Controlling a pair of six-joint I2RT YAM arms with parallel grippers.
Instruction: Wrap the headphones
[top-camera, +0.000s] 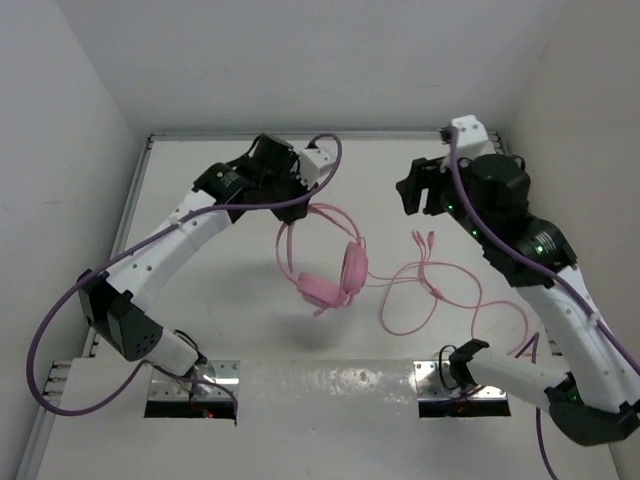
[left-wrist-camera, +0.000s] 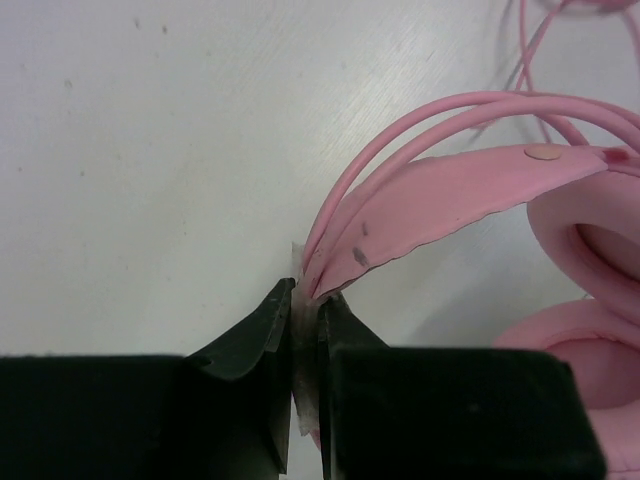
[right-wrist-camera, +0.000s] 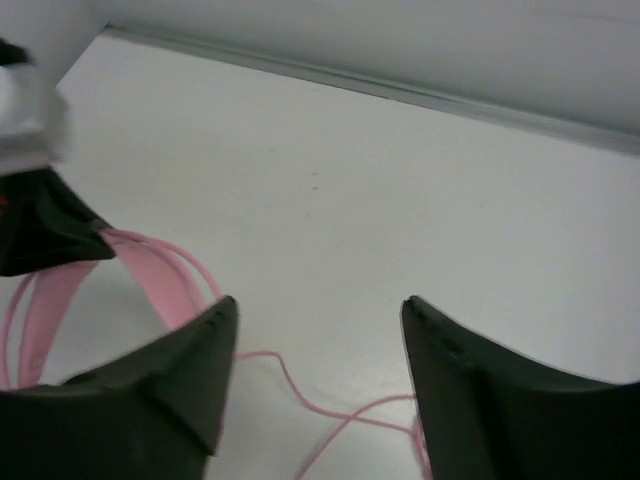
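Observation:
The pink headphones (top-camera: 335, 275) hang in the middle of the table, earcups low, headband (top-camera: 300, 220) up. My left gripper (top-camera: 305, 190) is shut on the top of the headband (left-wrist-camera: 440, 195) and holds it up; the earcups (left-wrist-camera: 600, 240) show at the right of the left wrist view. The thin pink cable (top-camera: 440, 290) lies in loose loops on the table to the right, its plugs (top-camera: 420, 238) near the right arm. My right gripper (top-camera: 420, 190) is open and empty above the table, with the cable (right-wrist-camera: 330, 425) below its fingertips.
Thick purple arm cables (top-camera: 60, 330) loop along both arms. White walls (top-camera: 330, 60) close the table on three sides. Two dark slots (top-camera: 190, 400) sit at the near edge by the arm bases.

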